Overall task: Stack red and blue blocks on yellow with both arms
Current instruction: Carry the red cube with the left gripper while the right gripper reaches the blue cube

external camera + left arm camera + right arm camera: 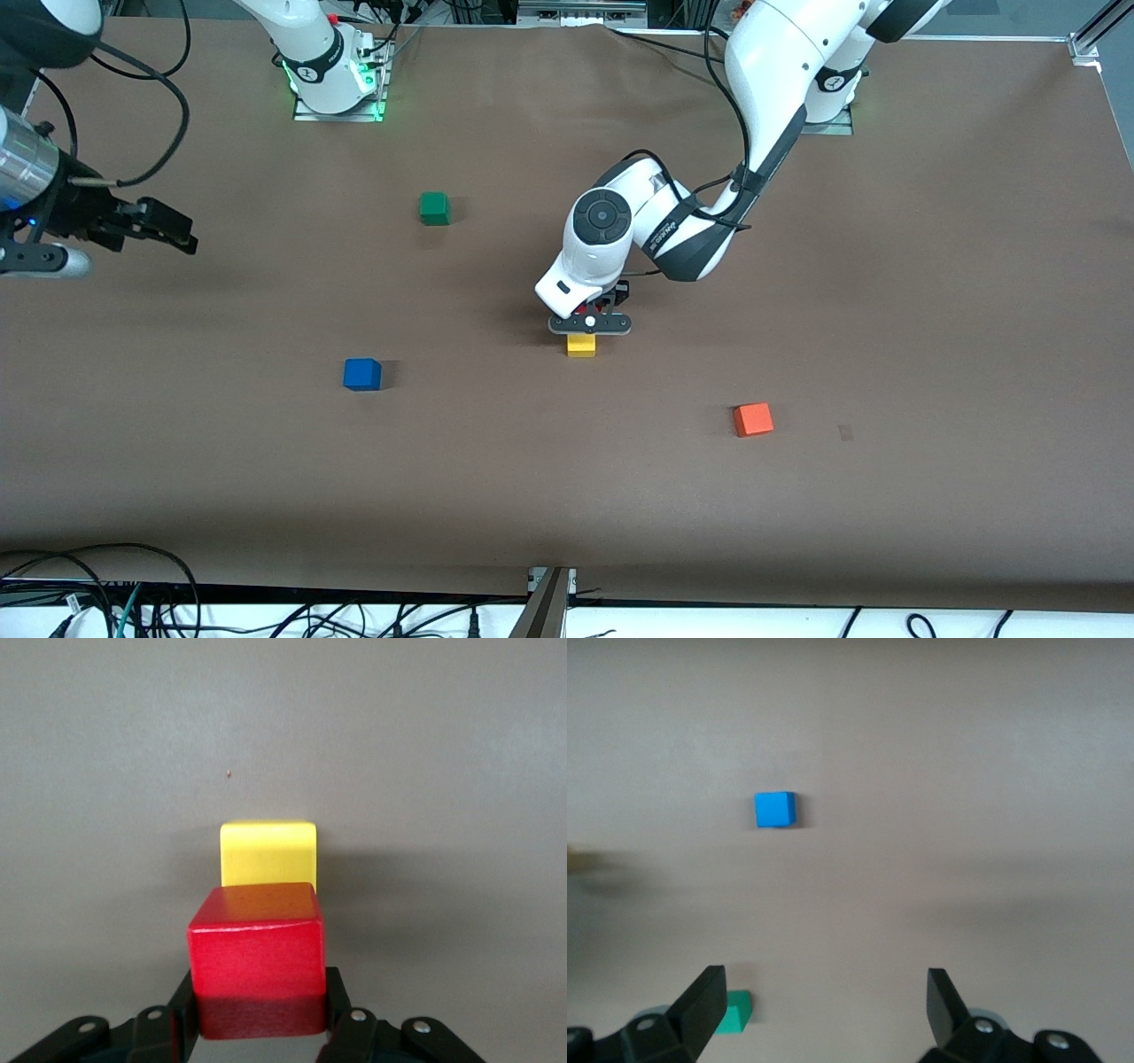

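My left gripper (590, 324) is shut on the deep red block (255, 948), one black finger (183, 1010) on each side of it. The block hangs just over the yellow cube (581, 345) at mid-table, and in the left wrist view it overlaps the near edge of the yellow cube (267, 853). I cannot tell whether the two touch. The blue block (362, 374) lies alone toward the right arm's end of the table. My right gripper (177, 232) moves open and empty in the air over that end. In the right wrist view the blue block (774, 809) lies ahead of the right gripper (824, 1001).
A green cube (434, 208) sits farther from the front camera than the blue block; the green cube (733, 1012) also shows by a right finger. An orange-red cube (753, 419) lies toward the left arm's end, nearer the camera. Cables run along the table's front edge.
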